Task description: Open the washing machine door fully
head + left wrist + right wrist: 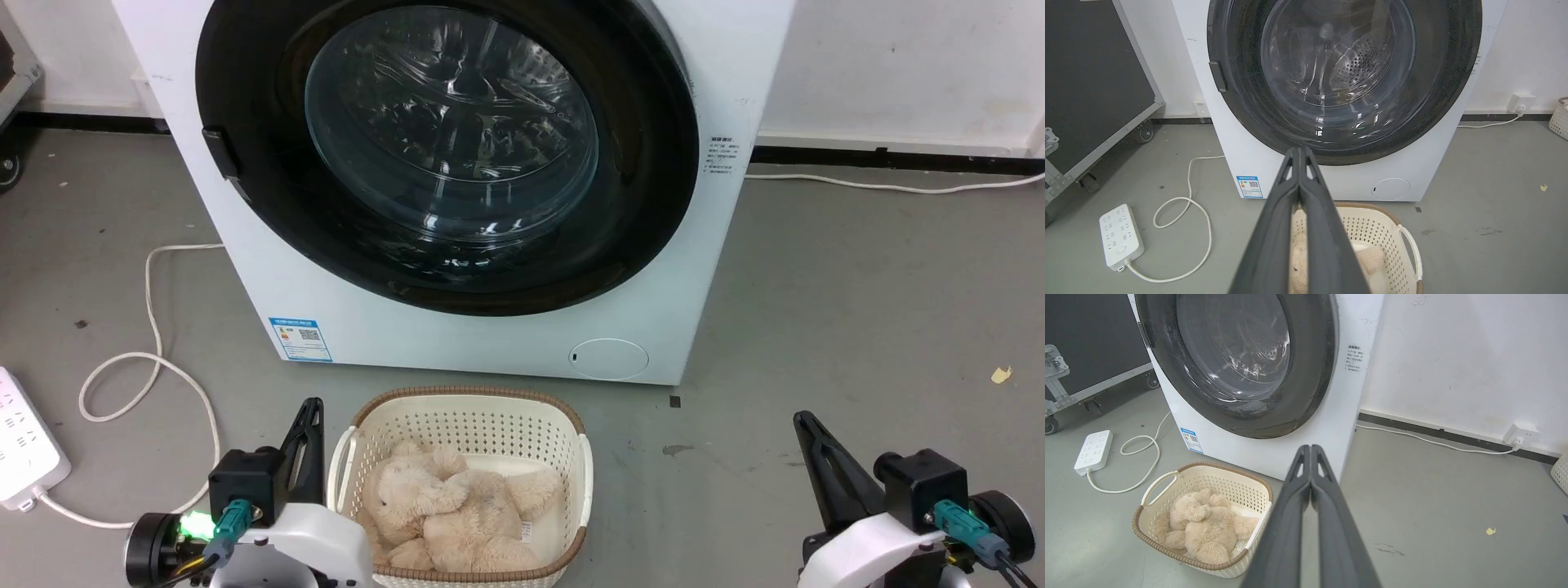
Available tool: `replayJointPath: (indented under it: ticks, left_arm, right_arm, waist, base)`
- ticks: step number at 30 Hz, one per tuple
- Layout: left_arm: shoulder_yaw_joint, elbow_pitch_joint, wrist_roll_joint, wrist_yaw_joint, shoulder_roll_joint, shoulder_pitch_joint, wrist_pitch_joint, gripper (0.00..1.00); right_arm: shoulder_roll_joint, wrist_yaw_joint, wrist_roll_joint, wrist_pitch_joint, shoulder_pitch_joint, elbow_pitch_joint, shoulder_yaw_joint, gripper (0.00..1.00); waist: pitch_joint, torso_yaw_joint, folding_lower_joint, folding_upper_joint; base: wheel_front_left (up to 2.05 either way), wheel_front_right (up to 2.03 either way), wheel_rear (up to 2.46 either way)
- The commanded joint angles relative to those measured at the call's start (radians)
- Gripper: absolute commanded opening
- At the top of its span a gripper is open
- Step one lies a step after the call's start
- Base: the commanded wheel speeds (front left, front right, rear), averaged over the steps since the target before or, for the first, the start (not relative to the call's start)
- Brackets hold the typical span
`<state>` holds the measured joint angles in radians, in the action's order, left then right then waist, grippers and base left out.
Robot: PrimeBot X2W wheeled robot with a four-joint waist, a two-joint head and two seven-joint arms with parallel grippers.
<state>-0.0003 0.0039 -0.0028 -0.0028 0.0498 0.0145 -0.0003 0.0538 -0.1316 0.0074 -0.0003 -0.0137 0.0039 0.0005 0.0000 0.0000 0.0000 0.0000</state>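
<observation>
The washing machine door (pixel 637 204) (pixel 1437 102) (pixel 1306 375), a big glossy black disc with a bulging glass centre, lies flat against the white machine front, its dark handle latch (pixel 220 153) on its left rim. My left gripper (pixel 309 408) (pixel 1299 150) is low at the left, shut with nothing held, well short of the door. At the lower right, my right gripper (pixel 802 418) (pixel 1309 447) is also shut and empty, off the machine's right corner.
A cream basket (pixel 563 408) holding a beige plush toy (pixel 457 506) stands on the floor between the grippers, just before the machine. A white power strip (pixel 24 445) and looped cable (pixel 151 327) lie left. A wheeled black case (pixel 1094 81) stands further left. Wall and cable run behind right.
</observation>
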Motion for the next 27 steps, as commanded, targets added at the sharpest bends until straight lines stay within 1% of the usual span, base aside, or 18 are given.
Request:
replayJointPath:
  ticks: [1,10,11,27]
  left_arm:
    - [0.000,-0.004,0.003,0.003,0.000,-0.015,0.000,0.00]
    - [0.000,-0.004,0.003,0.003,0.000,-0.015,0.000,0.00]
    - [0.000,0.000,0.000,0.000,0.000,0.000,0.000,1.00]
    - [-0.018,-0.004,-0.009,0.010,0.000,-0.001,-0.023,1.00]
  right_arm:
    - [-0.004,0.001,-0.007,0.000,0.014,-0.004,0.000,0.00]
    - [-0.004,0.001,-0.007,0.000,0.014,-0.004,0.000,0.00]
    - [0.000,0.000,0.000,0.000,0.000,0.000,0.000,1.00]
    - [0.000,0.000,0.023,-0.023,-0.001,-0.007,-0.005,1.00]
  waist:
    - [0.000,0.000,0.0000,0.0000]
    - [0.000,0.000,0.0000,0.0000]
    - [0.000,0.000,0.0000,0.0000]
    - [0.007,0.001,0.0000,0.0000]
  base:
    - [0.00,0.00,0.00]
    - [0.00,0.00,0.00]
    - [0.00,0.00,0.00]
    - [0.00,0.00,0.00]
